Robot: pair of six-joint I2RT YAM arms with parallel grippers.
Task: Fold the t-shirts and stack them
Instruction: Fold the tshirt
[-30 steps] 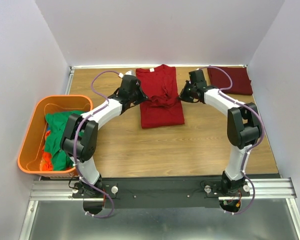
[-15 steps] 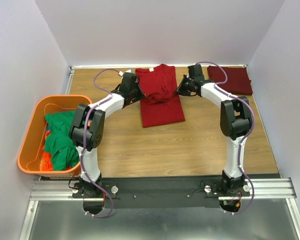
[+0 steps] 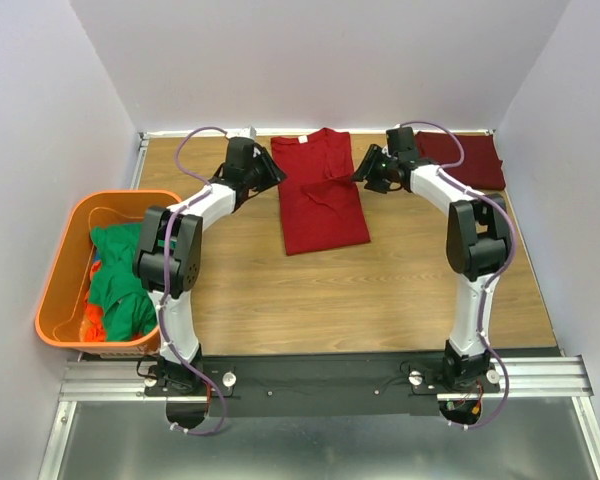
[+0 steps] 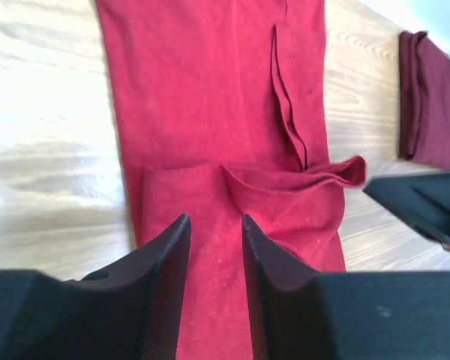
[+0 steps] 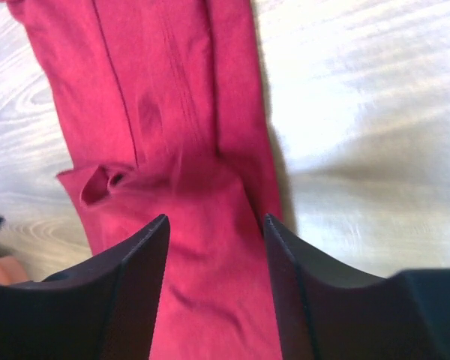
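The bright red t-shirt (image 3: 320,200) lies on the table at the centre back, with its lower part folded up over the upper part. My left gripper (image 3: 271,177) stands open at the shirt's left edge, and in the left wrist view the red cloth (image 4: 210,97) shows beneath the gap between its fingers (image 4: 165,277). My right gripper (image 3: 364,172) is open at the shirt's right edge, hanging over the red cloth (image 5: 172,112) with nothing between its fingers. A dark maroon t-shirt (image 3: 465,160) lies folded at the back right. Green t-shirts (image 3: 120,270) fill the tub.
An orange plastic tub (image 3: 60,270) stands at the table's left edge. The wooden table (image 3: 380,280) is bare in front of the red shirt. Purple walls close in the back and both sides. The folded maroon shirt (image 4: 435,112) shows in the left wrist view too.
Both grippers have opened and let go of the red shirt's bunched fold. They drew apart to its sides, and the fold now lies flatter.
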